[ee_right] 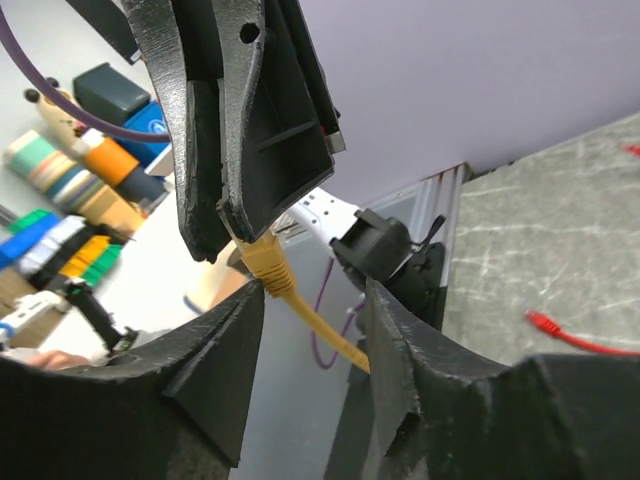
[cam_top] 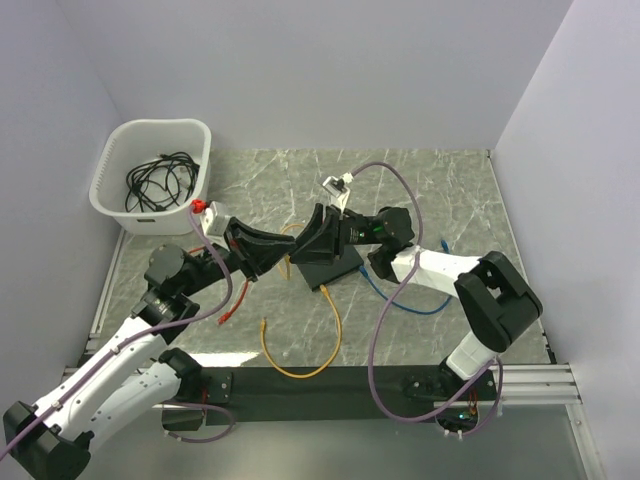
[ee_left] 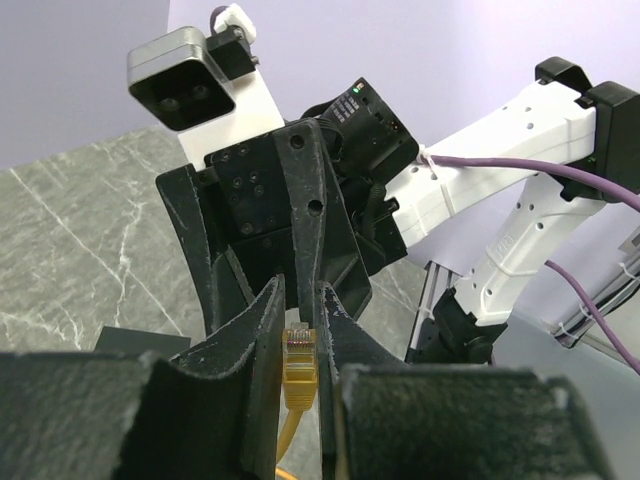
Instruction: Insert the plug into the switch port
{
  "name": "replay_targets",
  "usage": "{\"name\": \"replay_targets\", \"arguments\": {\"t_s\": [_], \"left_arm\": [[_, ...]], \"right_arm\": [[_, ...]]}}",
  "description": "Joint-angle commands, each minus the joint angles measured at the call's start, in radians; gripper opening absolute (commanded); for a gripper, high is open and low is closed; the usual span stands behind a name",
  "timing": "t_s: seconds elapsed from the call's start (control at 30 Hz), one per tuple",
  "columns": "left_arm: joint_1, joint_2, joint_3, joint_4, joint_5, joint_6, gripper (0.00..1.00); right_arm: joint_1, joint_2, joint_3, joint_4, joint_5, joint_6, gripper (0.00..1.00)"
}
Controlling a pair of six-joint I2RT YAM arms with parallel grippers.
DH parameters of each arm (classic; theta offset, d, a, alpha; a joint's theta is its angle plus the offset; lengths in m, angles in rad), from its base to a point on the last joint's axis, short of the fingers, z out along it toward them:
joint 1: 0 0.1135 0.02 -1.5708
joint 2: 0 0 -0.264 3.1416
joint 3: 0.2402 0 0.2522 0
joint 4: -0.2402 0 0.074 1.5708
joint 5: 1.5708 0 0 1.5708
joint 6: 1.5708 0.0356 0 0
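Left pincer [ee_left: 300, 300] clenches the yellow plug [ee_left: 300, 365]; right pincer [ee_right: 315, 292], released, straddles its cable [ee_right: 322, 337]: closing off-centre could twist that plug loose.

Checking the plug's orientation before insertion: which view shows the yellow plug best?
Left wrist: the plug stands upright, clear tip visible, pinched in the left gripper. Right wrist shows only its side; top external, too small to tell.

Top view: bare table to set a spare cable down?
Yes: the far strip of table from basket to far right corner. Crowded centre: left arm and right arm meet over the switch, with yellow cable, red cable and blue cable around.
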Motion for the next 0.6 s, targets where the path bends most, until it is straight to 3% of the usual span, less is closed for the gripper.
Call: {"name": "replay_targets", "arguments": {"t_s": [0.0,0.17,0.57], "left_arm": [[-0.001,0.01,-0.003,0.077,0.046,-0.028,0.01],[-0.001,0.015,-0.006,0.073,0.031,-0.029,0.01],[-0.001,0.036,0.003,0.033,-0.05,-0.023,0.0]], "right_arm": [[0.001,0.024,0.045,0.327,-0.018,0.07,0.5],[-0.001,0.029,0.043,0.381,-0.024,0.108,0.44],[-0.001,-0.002,0.03,0.436,-0.024,0.148,0.43]]}}
